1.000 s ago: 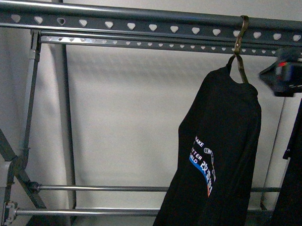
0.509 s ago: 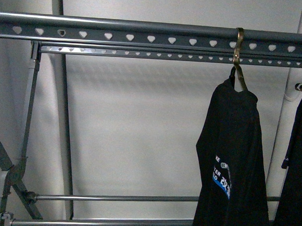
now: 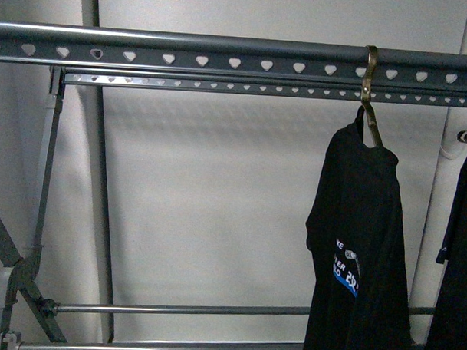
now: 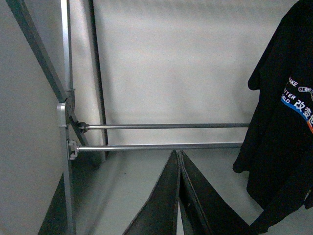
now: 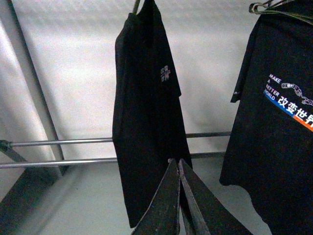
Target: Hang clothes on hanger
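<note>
**Shirt hanging on the rack, both grippers closed and empty**

Clothes (image 3: 361, 248) are hanging from the hanger (image 3: 222, 61) you are watching in the front view: the black T-shirt is suspended by a brass-coloured hook (image 3: 369, 80) that is looping over the front rail, toward the right end of it. Its print (white lettering above a blue stripe) is showing only partly there, on the garment's left side. A second dark garment (image 3: 454, 259) is hanging just beside it at the picture's right border, apart from it as far as you can tell.

You are seeing the left gripper (image 4: 179, 161) in the left wrist view with its two dark fingers pressed together at the tips and nothing between them. It is sitting below the rack's two lower bars (image 4: 161, 136), with the printed shirt (image 4: 283, 127) off to one side and well apart from it.

You are seeing the right gripper (image 5: 176, 169) likewise pressed together and empty. It is pointing at the lower hem of a black shirt (image 5: 146, 122) hanging edge-on; whether it is touching the cloth you cannot tell. Another printed shirt (image 5: 279, 122) is hanging beside that one.
</note>
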`<state>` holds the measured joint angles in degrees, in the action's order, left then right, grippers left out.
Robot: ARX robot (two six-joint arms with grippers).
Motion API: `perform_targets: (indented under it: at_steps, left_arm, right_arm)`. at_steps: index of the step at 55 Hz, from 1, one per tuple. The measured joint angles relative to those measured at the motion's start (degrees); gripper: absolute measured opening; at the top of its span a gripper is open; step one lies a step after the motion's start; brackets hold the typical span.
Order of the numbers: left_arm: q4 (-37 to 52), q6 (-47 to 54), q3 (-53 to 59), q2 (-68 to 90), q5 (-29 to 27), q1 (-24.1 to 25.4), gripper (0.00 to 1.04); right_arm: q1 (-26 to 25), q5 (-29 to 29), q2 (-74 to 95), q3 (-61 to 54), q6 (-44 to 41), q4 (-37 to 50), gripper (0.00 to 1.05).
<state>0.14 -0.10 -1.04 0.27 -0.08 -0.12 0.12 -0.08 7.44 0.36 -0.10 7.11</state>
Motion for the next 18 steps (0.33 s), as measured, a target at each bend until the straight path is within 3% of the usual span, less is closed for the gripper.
perform_targets:
  at_steps: [4, 15, 18]
  left_arm:
    - [0.00, 0.00, 0.00, -0.02, 0.00, 0.00, 0.04]
    - [-0.02, 0.00, 0.00, -0.04, 0.02, 0.00, 0.04]
    - [-0.02, -0.02, 0.00, -0.04, 0.02, 0.00, 0.13]
  right_arm:
    - [0.00, 0.02, -5.38, 0.00, -0.02, -6.51, 0.02]
    - [0.00, 0.00, -7.19, 0.00, -0.02, -7.02, 0.02]
    - [0.00, 0.00, -7.19, 0.00, -0.07, -7.02, 0.12]
